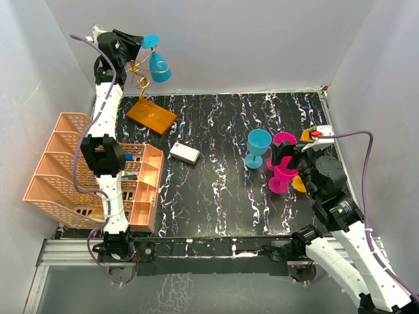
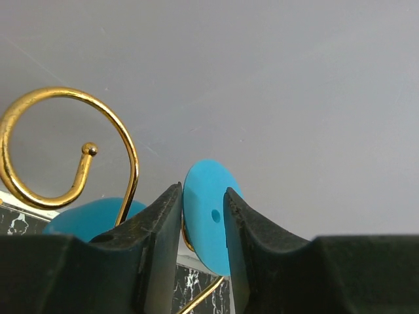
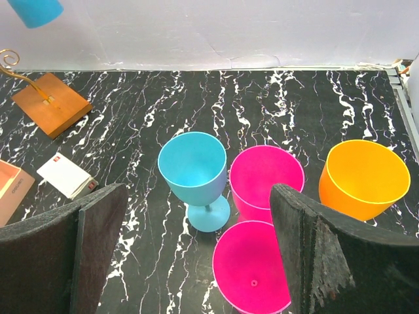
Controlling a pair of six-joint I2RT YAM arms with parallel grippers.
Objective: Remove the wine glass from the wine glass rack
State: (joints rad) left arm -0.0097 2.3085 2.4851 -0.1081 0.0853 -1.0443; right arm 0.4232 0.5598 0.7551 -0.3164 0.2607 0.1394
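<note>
- Currently the glass [image 1: 160,67] hangs bowl-down on the rack [image 1: 141,84] at the far left corner, with its round foot [image 2: 211,216] caught in a top curl [image 2: 59,90].
- My left claw [image 2: 203,196] has its jaws set narrow on either side of that foot. I cannot tell whether they pinch it or only flank it.
- My right claw [image 3: 200,190] is spread wide and empty, above the loose cups [image 3: 265,176] on the right.
- Risk: if I pull straight back, the foot could snag on the curl and drag the whole rack. It is thin wire on a small base [image 1: 152,116], so I judge it could tip.
- Risk: the foot is a thin, smooth disc. A shallow bite at its edge could let it slip, and the glass would drop onto the table [image 1: 216,196].
- Materials: the glass looks like matte blue plastic. The wire is glossy gold and ends in a small ball [image 2: 90,149]. The base is flat orange-brown wood, and the table is black with white marbling.
</note>
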